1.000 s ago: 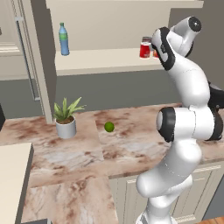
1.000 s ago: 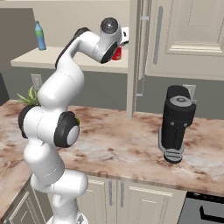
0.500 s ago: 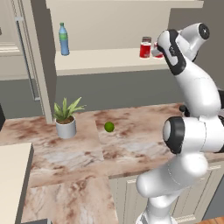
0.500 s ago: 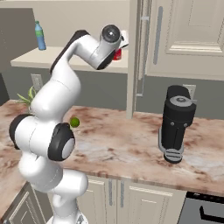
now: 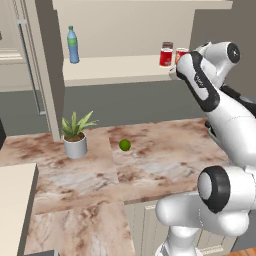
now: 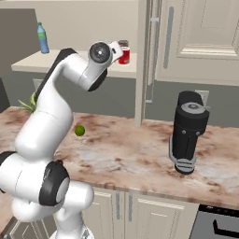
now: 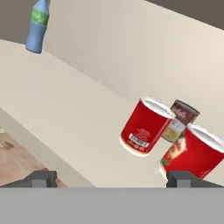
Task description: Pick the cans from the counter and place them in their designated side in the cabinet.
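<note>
The placing step is being finished, by the look of it: both small red cylindrical cans with white tops are standing upright on the plain cream shelf board of the beige open-fronted cabinet [image 5: 115,70], and none is lying on the marbled reddish-brown stone counter [image 5: 165,150]. In the hand view, one red can [image 7: 145,126] is sitting between three and four o'clock from the picture's centre, and the second red can [image 7: 197,152] at four o'clock, just beside it. A tan-labelled can with a dark top [image 7: 180,118] is standing just behind and between them.

The two-finger gripper [image 7: 111,178] is being held released, jaws spread wide, nothing grasped. The second can is standing just above the tip at five o'clock; whether it is being touched cannot be told. A tall blue bottle [image 7: 37,26] is standing well apart at eleven o'clock.

Next, a straight withdrawal from the shelf is probably called for, with care being taken not to clip the nearest can. A small green lime [image 5: 124,145] is resting on the counter.
</note>
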